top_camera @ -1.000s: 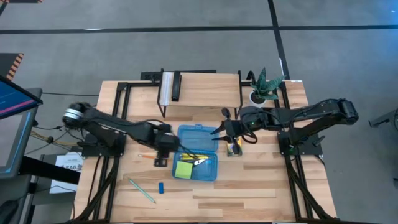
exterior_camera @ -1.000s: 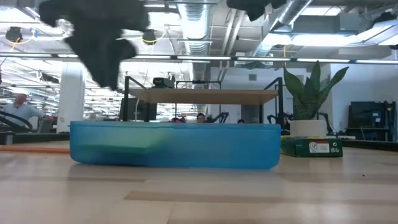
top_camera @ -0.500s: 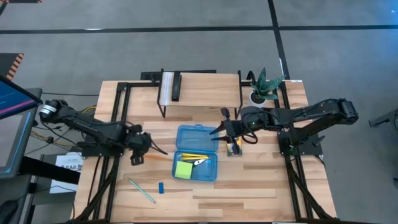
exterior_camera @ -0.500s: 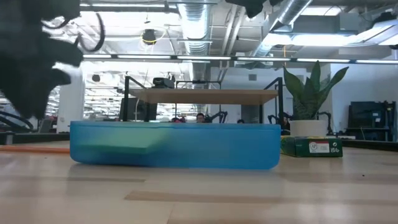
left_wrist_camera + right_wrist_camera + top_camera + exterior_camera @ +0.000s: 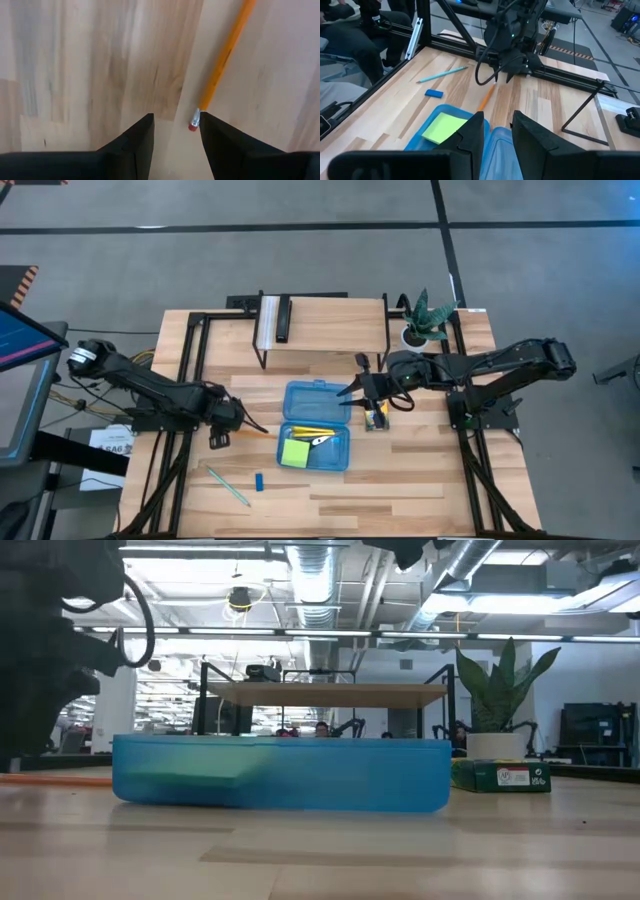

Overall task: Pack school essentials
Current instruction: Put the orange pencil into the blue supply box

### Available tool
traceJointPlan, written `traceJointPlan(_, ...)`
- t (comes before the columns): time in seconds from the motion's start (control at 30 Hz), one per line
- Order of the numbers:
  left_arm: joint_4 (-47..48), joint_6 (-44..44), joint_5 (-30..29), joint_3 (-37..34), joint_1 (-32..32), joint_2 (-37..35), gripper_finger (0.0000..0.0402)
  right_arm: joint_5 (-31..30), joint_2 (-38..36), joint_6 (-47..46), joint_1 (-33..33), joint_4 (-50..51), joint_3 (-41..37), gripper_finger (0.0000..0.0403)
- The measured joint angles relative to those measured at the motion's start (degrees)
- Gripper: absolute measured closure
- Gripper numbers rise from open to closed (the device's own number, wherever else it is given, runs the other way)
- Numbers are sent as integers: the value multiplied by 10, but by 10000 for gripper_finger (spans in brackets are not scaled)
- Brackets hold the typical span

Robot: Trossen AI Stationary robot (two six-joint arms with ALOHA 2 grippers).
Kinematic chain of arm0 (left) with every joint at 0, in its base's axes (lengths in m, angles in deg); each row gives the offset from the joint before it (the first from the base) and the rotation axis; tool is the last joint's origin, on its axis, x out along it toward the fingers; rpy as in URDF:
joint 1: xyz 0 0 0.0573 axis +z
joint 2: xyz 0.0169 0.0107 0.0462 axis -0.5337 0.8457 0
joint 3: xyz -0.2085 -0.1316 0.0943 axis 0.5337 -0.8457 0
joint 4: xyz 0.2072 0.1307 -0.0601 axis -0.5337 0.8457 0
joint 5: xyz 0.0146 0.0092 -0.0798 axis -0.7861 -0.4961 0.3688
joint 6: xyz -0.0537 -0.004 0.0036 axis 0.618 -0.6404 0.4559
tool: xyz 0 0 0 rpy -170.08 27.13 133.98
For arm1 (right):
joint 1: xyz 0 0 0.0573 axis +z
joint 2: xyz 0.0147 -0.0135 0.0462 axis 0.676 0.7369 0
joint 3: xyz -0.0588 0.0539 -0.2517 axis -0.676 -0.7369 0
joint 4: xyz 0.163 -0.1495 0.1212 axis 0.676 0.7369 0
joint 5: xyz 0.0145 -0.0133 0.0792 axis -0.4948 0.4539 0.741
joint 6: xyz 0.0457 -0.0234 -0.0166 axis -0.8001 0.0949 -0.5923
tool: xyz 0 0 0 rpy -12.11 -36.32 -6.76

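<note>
Swung away from the blue case (image 5: pixel 317 425) toward the surface's left edge — left gripper (image 5: pixel 176 131), jaws parted, empty, over the orange pencil's (image 5: pixel 222 62) eraser end. Right gripper (image 5: pixel 352 394) poised above the case rim — jaws narrowly apart, holding nothing.

You get bright, even overhead light; ceiling strips (image 5: pixel 330 635) glare in the low view. The left arm (image 5: pixel 50 650) there is a dark, blurred mass. Table (image 5: pixel 400 470) shadows stay soft, and the pencil (image 5: pixel 222 62) looks slightly soft close up.
</note>
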Motion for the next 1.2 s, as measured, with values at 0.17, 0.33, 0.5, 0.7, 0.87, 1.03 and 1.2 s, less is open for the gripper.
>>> traceJointPlan(0.17, 2, -3, 4, 0, -14, 35, 256, 0, 0, 0, 1, 1, 0, 283)
traceJointPlan(0.33, -12, -6, 4, 0, -30, 62, 256, 0, 0, 0, 1, 1, 0, 283)
traceJointPlan(0.5, -26, -16, 10, 0, -39, 86, 256, 0, 0, -1, 1, 1, 0, 283)
traceJointPlan(0.7, -34, -20, 20, 3, -39, 105, 265, 1, 0, -2, 1, 1, 0, 283)
traceJointPlan(0.87, -40, -23, 30, 2, -39, 105, 308, 1, 0, -1, 1, 1, 0, 283)
traceJointPlan(1.03, -45, -17, 43, 2, -39, 105, 368, 2, 0, -1, 1, 1, 0, 283)
traceJointPlan(1.2, -39, 18, 47, 2, -37, 105, 395, 2, 0, -1, 1, 1, 0, 283)
